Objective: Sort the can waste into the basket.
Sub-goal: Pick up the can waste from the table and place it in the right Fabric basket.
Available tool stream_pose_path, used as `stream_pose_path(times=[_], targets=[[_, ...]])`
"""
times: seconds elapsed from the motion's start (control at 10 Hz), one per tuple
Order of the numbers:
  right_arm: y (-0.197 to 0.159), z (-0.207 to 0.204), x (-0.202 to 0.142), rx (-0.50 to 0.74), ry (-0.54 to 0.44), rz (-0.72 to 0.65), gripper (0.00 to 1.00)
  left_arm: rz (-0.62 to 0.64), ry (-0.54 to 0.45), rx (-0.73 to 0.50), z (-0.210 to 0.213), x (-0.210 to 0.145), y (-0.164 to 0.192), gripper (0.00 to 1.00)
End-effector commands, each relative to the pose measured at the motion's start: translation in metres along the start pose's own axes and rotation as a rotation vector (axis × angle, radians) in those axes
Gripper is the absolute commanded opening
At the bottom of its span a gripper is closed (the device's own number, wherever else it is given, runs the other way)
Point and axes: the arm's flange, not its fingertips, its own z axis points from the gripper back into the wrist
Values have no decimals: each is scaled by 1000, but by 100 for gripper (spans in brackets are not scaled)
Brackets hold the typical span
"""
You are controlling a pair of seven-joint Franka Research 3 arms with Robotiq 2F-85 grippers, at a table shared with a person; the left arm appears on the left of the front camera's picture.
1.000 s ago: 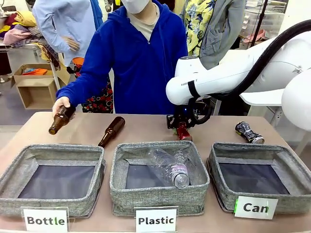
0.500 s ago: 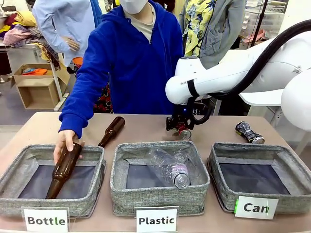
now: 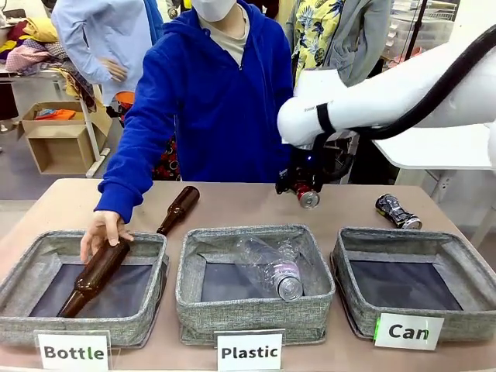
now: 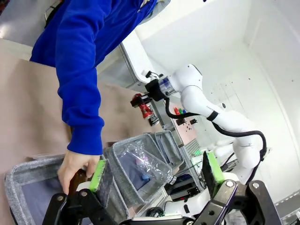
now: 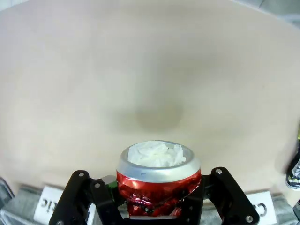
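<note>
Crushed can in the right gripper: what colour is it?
Shiny red crushed metal can with a silver rim; clearest in right wrist view.

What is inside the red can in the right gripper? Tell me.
The red can is stuffed at its open top with white crumpled material, perhaps paper. Whatever lies beneath is covered.

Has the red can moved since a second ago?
Yes. Held in the right pincer, the red can has risen off the table and shifted right, from behind the Plastic basket toward the Can basket.
</note>
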Motion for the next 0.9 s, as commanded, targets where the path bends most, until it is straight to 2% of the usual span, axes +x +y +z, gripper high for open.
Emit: stream_pose_path(times=[0.0,0.3,0.5,0.6,0.7,0.8], targets=[[-27,17,-35,66,-11,60,0,-130,-21,-19,0,10,-19,100],[-76,61,-98,132,-40,125,0,-118,8,-32,-2,12,-22,100],[-100,77,-141,131,-39,138,0,-113,71,50,-8,7,-14,100],[-109,81,-156,145,-38,143,0,-117,89,53,-12,6,-12,100],[-116,80,-171,161,-19,161,0,-112,165,66,-18,-1,-12,100],[-122,79,-184,166,5,174,0,-82,315,146,42,-19,-10,100]])
